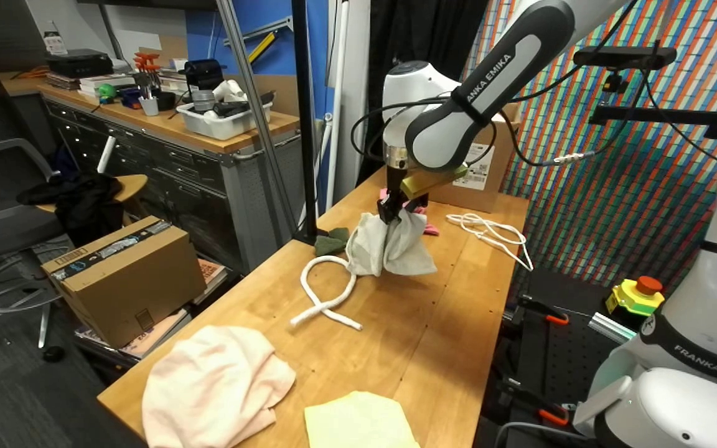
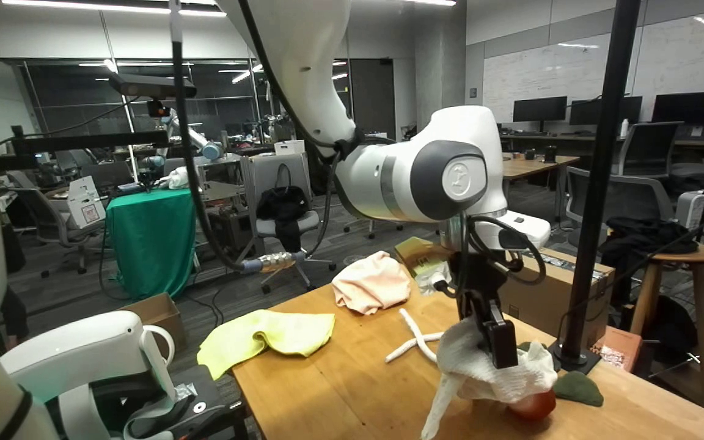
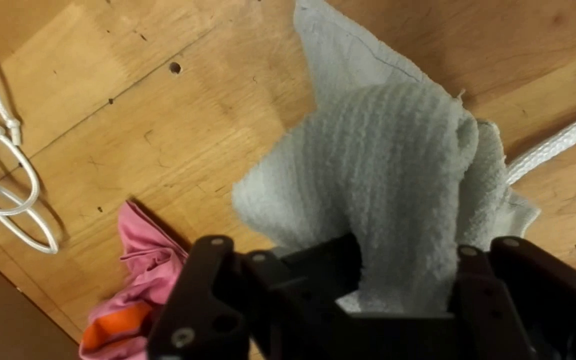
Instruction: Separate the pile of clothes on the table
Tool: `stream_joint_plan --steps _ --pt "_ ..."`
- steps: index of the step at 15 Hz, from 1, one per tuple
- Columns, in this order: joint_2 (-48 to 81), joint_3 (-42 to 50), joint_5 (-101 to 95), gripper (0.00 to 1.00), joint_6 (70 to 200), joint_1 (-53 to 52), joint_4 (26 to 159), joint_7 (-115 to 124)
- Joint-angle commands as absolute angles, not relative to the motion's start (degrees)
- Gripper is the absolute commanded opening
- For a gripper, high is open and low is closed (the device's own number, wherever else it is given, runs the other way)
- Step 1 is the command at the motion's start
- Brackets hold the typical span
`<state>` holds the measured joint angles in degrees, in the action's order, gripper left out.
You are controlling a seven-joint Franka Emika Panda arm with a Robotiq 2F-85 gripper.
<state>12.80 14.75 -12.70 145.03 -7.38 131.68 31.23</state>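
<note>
Across the wooden table (image 1: 452,354): peach cloth (image 1: 215,386) bunched at one end; yellow cloth (image 2: 294,333) near it, one corner past the edge. Pale grey cloth (image 1: 407,252) hangs pinched in the gripper (image 3: 405,265); cannot tell whether its lower edge touches wood. Pink cloth (image 3: 155,265), part orange, lies near. Thick white rope (image 1: 320,307), looped, just beside the grey cloth; thin white cord (image 3: 5,211) well apart; dark green cloth (image 1: 332,244) near the rope.

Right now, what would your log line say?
fingers: holding white cloth | peach cloth, yellow cloth: apart | pink cloth: on table
</note>
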Motion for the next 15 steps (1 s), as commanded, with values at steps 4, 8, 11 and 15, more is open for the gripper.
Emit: stream_joint_plan --steps 4,8,11,15 --pt "3.37 7.21 -1.05 0.00 134.22 -1.00 135.06 15.01" --pt "0.72 5.82 2.68 0.00 124.47 0.78 134.44 5.58" --pt "-0.37 5.76 2.38 0.00 118.70 1.56 134.21 1.15" --pt "0.30 5.72 1.55 0.00 112.16 2.13 133.32 -4.38"
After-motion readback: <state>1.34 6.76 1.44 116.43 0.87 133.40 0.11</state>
